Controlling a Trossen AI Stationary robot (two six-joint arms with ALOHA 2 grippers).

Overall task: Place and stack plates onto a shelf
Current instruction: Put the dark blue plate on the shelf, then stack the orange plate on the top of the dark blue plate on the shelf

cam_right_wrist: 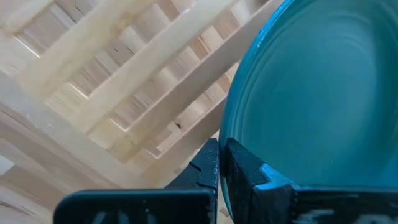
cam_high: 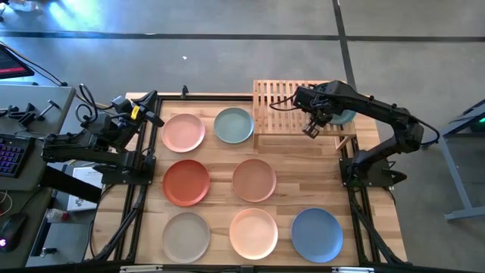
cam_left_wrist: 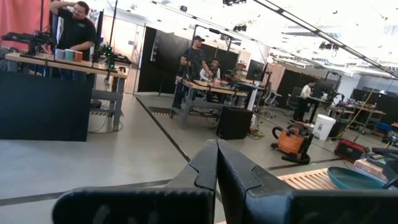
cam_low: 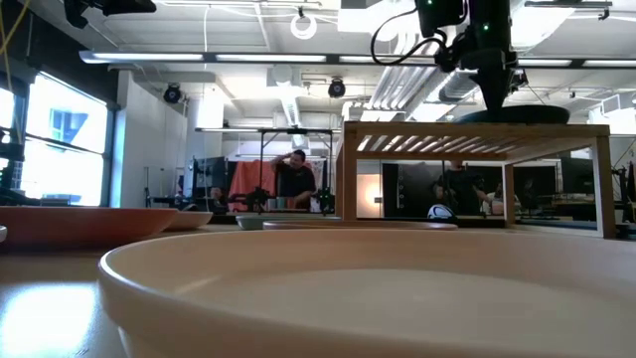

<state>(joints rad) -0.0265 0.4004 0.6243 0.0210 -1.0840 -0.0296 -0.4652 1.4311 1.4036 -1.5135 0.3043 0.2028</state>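
The shelf (cam_high: 303, 106), a low rack of light wooden slats, stands at the far edge of the surface. A dark teal plate (cam_right_wrist: 323, 93) lies flat on its top, at the right end. Seven more round shallow plates rest flat on the surface, apart from one another: pink (cam_high: 183, 131) and pale grey-blue (cam_high: 233, 125) beside the shelf; rust red (cam_high: 186, 182) and tan (cam_high: 254, 180) in the middle row; beige-grey (cam_high: 186, 236), peach (cam_high: 253, 233) and blue (cam_high: 317, 234) nearest.
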